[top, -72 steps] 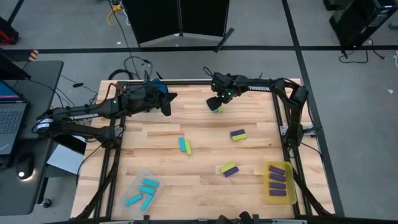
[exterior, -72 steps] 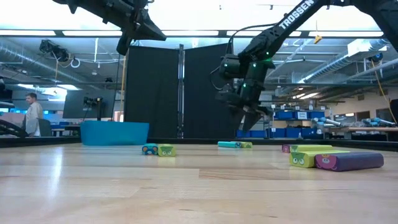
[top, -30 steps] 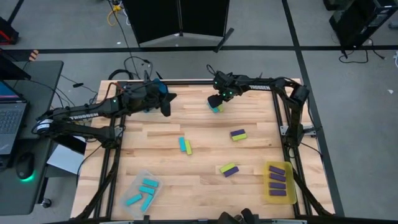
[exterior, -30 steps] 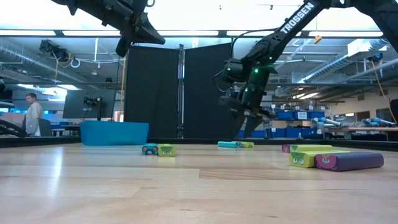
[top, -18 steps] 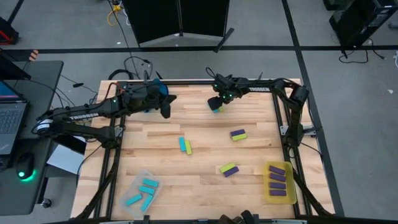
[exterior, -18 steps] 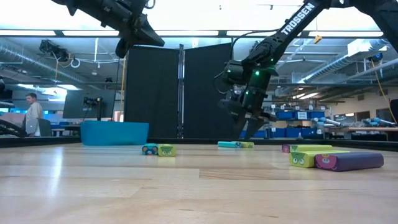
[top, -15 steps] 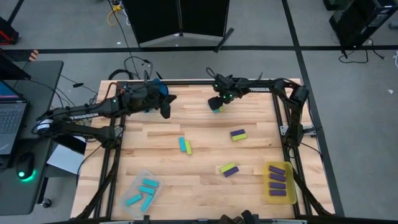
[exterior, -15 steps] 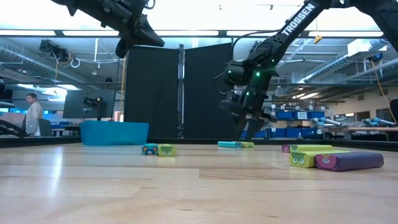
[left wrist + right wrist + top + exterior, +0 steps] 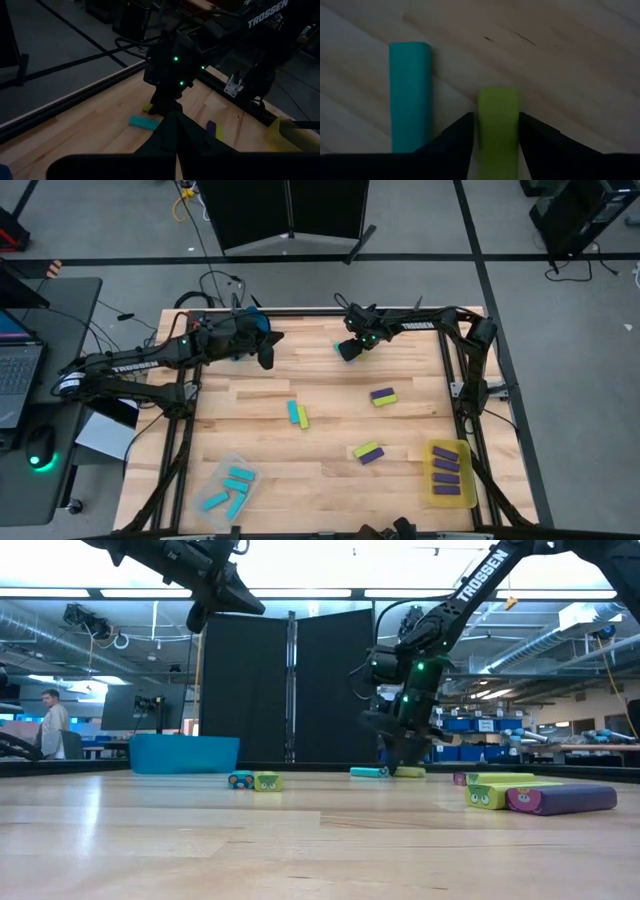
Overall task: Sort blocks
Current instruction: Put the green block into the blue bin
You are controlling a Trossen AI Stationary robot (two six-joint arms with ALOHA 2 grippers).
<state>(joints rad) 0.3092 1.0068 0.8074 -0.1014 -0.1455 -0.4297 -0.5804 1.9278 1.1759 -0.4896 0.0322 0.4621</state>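
Only right wrist view, green block (image 9: 499, 120) between fingers (image 9: 454, 140), cyan block (image 9: 410, 95) beside

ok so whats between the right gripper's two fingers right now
A lime green block lies on the wood between the right gripper's fingers, one finger on either side. The right wrist view shows it; a cyan block lies beside it, outside the fingers.

Two dark jointed arms, white TROSSEN lettering, green indicator lights near the right pincer (image 9: 402, 762), black tapered fingers.
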